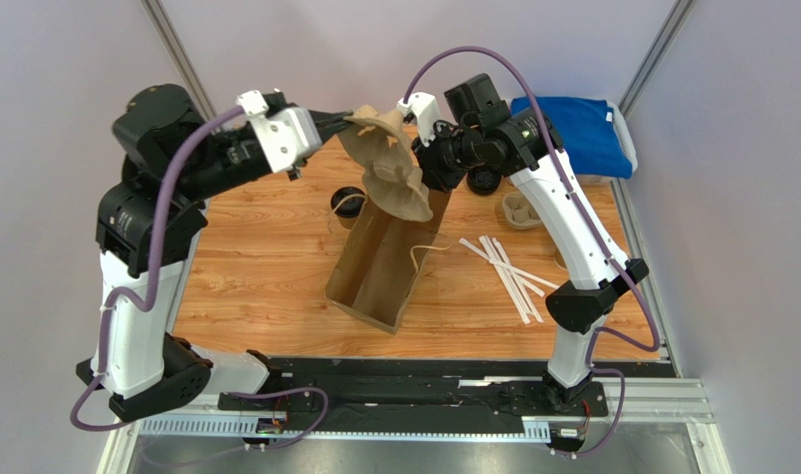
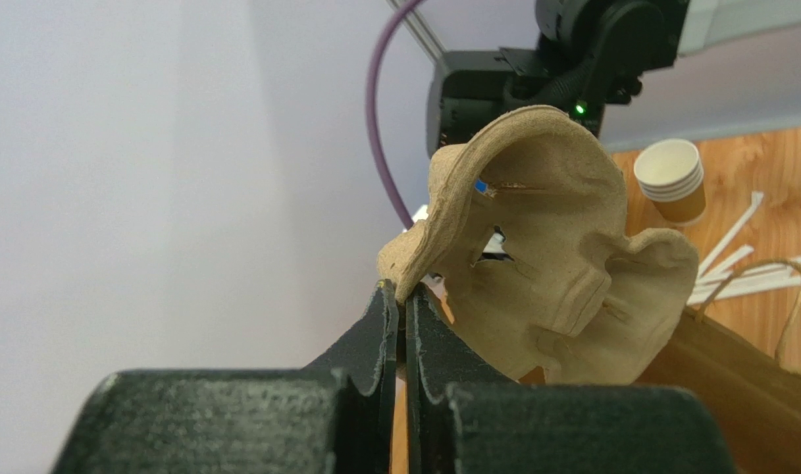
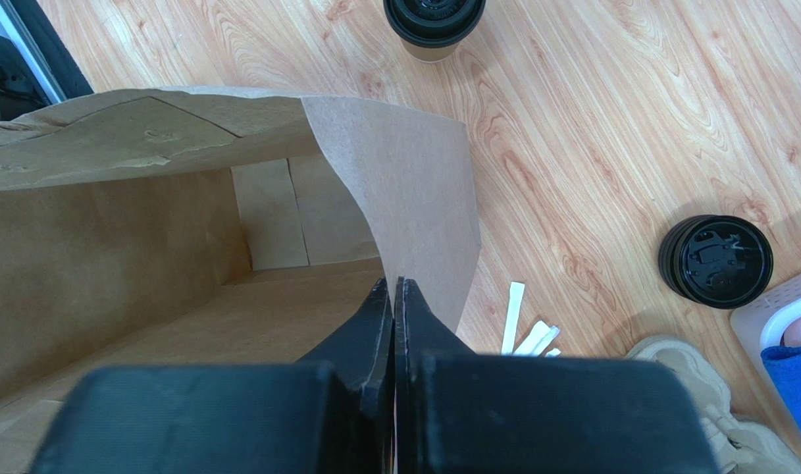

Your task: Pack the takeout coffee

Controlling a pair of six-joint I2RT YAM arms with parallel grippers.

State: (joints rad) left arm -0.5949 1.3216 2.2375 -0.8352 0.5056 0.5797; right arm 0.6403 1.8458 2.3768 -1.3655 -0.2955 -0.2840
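takeout coffee stands untouched beside the bag

takeout coffee, a small brown paper cup under a round black plastic lid, stands upright on the light wooden table. it is just left of the open brown paper bag, toward the far side, and neither arm touches it.

the left gripper has its jaws pressed together on the edge of a beige moulded-pulp cup carrier, held in the air over the bag. the right gripper is pinched on the bag's thin paper rim, holding the mouth up.

handling, as a judgement: the cup is probably light and its wall soft, so a hard squeeze could buckle it or pop the lid. if it is full, tilting could spill it. the safest hold looks like the sides of the cup, below the lid's rim where the wall is stiffest, kept vertical. the glossy lid is likely slippery and a poor place to grip.

loose black lids and white straws lie to the right, well apart.
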